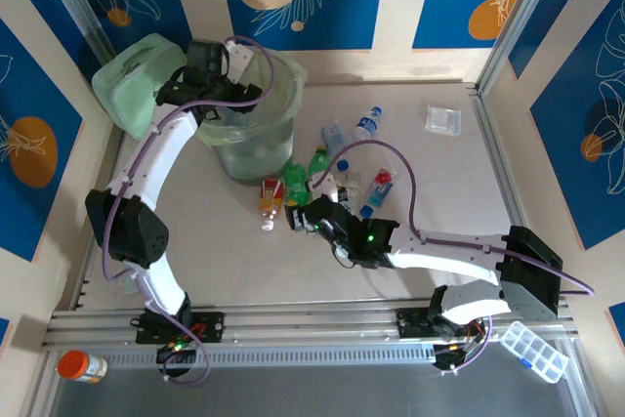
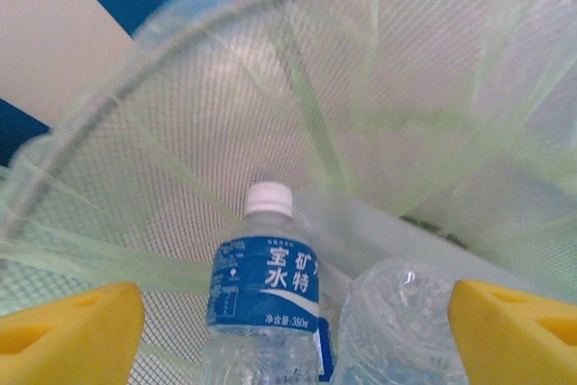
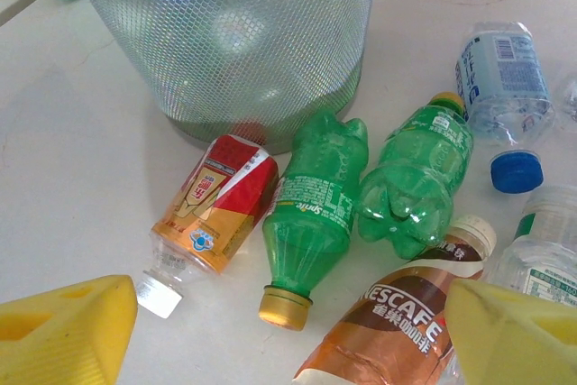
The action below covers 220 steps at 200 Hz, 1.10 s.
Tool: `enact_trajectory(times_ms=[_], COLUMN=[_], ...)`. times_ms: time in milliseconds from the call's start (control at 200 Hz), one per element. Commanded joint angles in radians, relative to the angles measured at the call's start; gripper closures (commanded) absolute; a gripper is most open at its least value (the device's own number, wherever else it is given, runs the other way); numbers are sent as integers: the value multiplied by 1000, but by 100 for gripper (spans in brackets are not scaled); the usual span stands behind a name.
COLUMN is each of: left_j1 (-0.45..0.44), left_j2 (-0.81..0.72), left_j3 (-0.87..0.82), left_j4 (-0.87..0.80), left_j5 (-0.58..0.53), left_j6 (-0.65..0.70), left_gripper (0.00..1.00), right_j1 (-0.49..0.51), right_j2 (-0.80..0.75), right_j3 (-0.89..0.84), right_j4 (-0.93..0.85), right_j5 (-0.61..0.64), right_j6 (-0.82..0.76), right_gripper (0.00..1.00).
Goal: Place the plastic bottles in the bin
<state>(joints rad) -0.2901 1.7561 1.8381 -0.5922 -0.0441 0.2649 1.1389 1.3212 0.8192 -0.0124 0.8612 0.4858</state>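
My left gripper (image 1: 210, 65) hangs over the bin (image 1: 256, 148), a tall pale-green mesh bucket with a clear liner. Its yellow fingers (image 2: 72, 331) stand wide apart. Between them, down in the bin (image 2: 180, 132), lie a clear blue-labelled bottle (image 2: 266, 286) and another clear bottle (image 2: 397, 322). My right gripper (image 1: 305, 217) is open low over the table, just in front of the bin (image 3: 225, 33). Before it lie a red-and-orange bottle (image 3: 216, 200), a green Sprite bottle (image 3: 311, 214), a second green bottle (image 3: 419, 178), a brown Nescafe bottle (image 3: 397, 322) and a clear blue-capped bottle (image 3: 500, 78).
More bottles (image 1: 368, 122) lie scattered right of the bin. A pale green boxy container (image 1: 137, 80) leans at the back left against the bin. A small clear box (image 1: 442, 119) sits at the back right. Walls close the table on three sides.
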Motion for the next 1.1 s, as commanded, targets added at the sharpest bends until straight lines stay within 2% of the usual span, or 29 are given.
enact_trajectory(times_ms=[0,100,270,495,575,680,850,980,1095], left_j1=[-4,-3,-33,-208,-251,-270,-295,-311,-313], left_j2=[-84,-119,-237,-495,-545,-581,-726,-791,-847], left_j3=[46,41,-13,-289,-318,-313,-529,-683,-776], left_j4=[5,15,71,260,216,87,102,117,95], left_j5=[55,60,50,-103,-135,-64,70,130,107], left_j6=[-82,-133,-272,-324,-421,-578,-786,-851,-896], left_gripper=[13,13,28,31,31,35,34,31,28], right_j1=[5,4,-8,-48,-63,-80,-105,-120,-135], right_j2=[-14,-28,-71,-142,-165,-197,-246,-263,-260], right_j3=[28,20,-4,-46,-58,-74,-98,-110,-112], right_j4=[3,5,11,16,12,10,0,1,-5], right_j5=[33,37,21,-17,-29,-37,-49,-63,-71], right_j6=[-11,-9,0,37,50,66,100,115,125], right_gripper=[11,11,11,12,12,12,12,12,12])
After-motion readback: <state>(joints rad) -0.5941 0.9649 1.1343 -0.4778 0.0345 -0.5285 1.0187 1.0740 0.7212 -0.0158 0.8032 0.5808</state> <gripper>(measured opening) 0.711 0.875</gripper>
